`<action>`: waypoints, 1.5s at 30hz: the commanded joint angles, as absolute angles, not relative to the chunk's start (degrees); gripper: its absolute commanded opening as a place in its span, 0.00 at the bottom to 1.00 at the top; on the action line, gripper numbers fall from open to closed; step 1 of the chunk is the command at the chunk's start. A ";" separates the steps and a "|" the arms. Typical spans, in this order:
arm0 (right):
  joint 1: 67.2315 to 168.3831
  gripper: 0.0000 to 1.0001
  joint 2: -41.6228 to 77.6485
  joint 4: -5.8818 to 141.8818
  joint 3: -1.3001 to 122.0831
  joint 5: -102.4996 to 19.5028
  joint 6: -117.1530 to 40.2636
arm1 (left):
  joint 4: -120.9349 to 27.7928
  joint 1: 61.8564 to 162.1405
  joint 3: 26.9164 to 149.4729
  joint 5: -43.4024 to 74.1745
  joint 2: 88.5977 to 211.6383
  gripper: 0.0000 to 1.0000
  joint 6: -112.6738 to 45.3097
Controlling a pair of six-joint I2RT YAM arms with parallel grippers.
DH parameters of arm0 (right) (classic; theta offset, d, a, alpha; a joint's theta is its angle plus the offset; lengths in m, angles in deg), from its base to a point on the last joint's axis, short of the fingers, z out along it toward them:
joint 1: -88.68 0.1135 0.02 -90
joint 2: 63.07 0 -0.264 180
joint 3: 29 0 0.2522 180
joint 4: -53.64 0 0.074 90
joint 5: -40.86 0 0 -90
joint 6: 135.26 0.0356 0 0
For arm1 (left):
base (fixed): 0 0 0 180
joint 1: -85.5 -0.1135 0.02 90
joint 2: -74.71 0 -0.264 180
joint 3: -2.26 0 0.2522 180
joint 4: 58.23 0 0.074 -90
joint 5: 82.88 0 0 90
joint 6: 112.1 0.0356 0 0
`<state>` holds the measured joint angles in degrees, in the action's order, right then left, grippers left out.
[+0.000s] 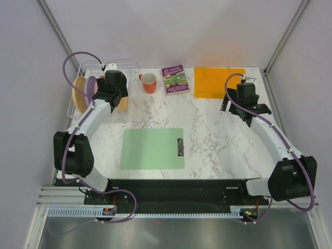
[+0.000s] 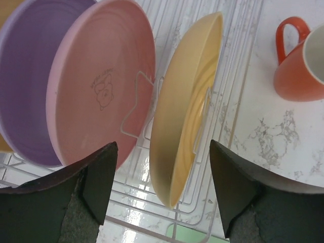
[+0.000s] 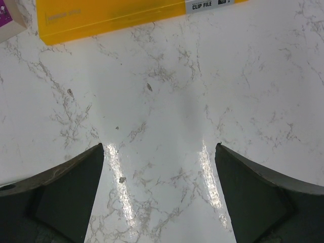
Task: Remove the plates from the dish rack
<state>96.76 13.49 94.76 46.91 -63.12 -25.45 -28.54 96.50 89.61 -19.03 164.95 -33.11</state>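
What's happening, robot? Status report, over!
Left gripper open, straddling the tan-yellow plate. Right gripper open over the table. Plates upright in the dish rack. Mug beside rack, not blocking.

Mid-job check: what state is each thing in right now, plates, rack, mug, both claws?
dish rack: holding four plates
tan-yellow plate: on edge in rack, not gripped
pink plate: on edge in rack
lilac plate: on edge in rack
yellow-orange plate: on edge in rack
mug: upright on table
left claw: open, straddling tan-yellow plate
right claw: open, empty
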 commanded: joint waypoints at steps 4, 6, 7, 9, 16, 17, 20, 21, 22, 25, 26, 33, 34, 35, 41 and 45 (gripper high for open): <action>96.77 0.98 14.10 93.07 45.32 -64.17 -24.87 | -30.93 96.75 92.93 -26.62 167.79 0.43 -31.51; 96.77 0.98 14.19 92.89 44.88 -64.60 -24.69 | -31.11 96.92 92.93 -26.63 167.53 0.38 -31.16; 96.85 0.98 14.36 92.81 44.61 -64.43 -24.61 | -31.28 97.01 93.02 -27.15 167.52 0.29 -30.72; 96.85 0.98 14.63 92.72 44.35 -64.43 -24.34 | -31.46 97.63 93.11 -28.11 167.26 0.21 -30.10; 96.77 0.98 15.24 92.63 43.56 -64.43 -23.99 | -33.30 101.92 94.07 -34.26 166.29 0.02 -26.42; 96.85 0.98 15.24 92.72 43.38 -64.43 -23.99 | -34.00 102.54 94.16 -35.23 166.21 0.02 -25.54; 96.85 0.98 15.24 92.54 42.85 -64.43 -23.99 | -36.98 105.35 94.95 -40.15 166.64 0.02 -22.20; 96.77 0.98 15.24 92.63 42.51 -64.43 -23.90 | -38.04 106.15 95.21 -43.03 166.91 0.02 -17.93; 96.77 0.98 15.24 92.63 42.33 -64.52 -23.90 | -39.36 107.72 95.74 -44.63 167.34 0.02 -16.23; 96.85 0.98 15.07 92.63 41.89 -64.52 -23.99 | -44.11 110.01 96.44 -49.99 169.19 0.02 -9.29; 96.85 0.98 14.89 92.63 41.80 -64.43 -24.08 | -46.20 110.37 96.62 -51.14 169.63 0.02 -7.70; 96.85 0.98 12.79 92.63 41.80 -62.41 -24.69 | -48.25 110.81 96.36 -54.14 168.15 0.02 -4.08; 96.85 0.98 12.52 92.63 41.80 -61.89 -24.69 | -47.90 110.72 95.75 -53.79 166.40 0.02 -4.26; 96.85 0.98 11.91 92.63 41.89 -61.54 -24.69 | -47.37 110.72 95.57 -53.70 165.69 0.02 -4.43; 96.86 0.98 8.66 91.05 42.59 -50.83 -23.82 | -28.23 110.64 95.92 -36.33 157.18 0.02 -17.86; 97.99 0.98 6.20 86.31 41.89 -40.98 -20.22 | -23.56 110.64 92.94 -12.02 152.33 0.02 -29.45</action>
<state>96.87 9.73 92.25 41.77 -52.19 -23.85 -29.59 110.36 94.13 -35.38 159.24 -15.60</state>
